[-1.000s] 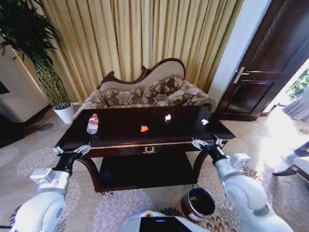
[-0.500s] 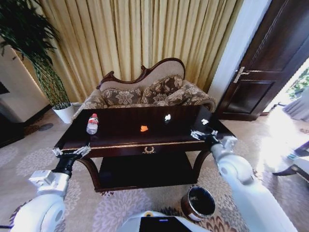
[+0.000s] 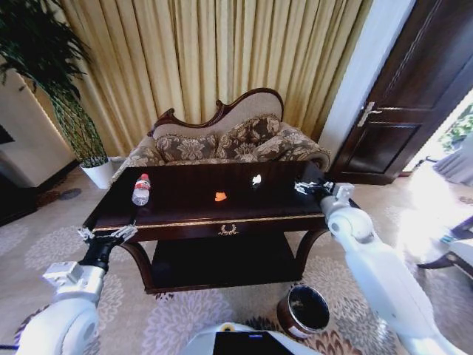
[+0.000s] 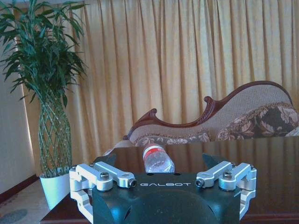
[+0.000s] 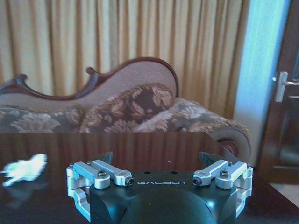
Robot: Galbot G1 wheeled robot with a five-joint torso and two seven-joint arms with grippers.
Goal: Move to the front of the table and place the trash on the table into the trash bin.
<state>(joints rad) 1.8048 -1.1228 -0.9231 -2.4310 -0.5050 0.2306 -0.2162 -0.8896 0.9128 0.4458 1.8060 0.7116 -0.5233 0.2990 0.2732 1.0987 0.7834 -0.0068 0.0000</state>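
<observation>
Change: right gripper (image 3: 307,186) has reached forward from the table's front right corner to hover over the tabletop's right end, covering the white scrap seen there earlier.
Table (image 3: 185,200): robot already stands at its front.
Trash bin (image 3: 304,310): on the carpet at 5 o'clock, nothing visible inside.
Bottle (image 3: 141,189): lying at 10 o'clock on the tabletop.
Orange scrap (image 3: 220,197): mid-table.
White scrap (image 3: 256,179): at 1 o'clock from the orange one.
Right gripper: fingers spread, holding nothing.
Left gripper (image 3: 108,234): waits off the table's front left corner, splayed, unladen.
Progress: approach done; no trash binned yet.
</observation>
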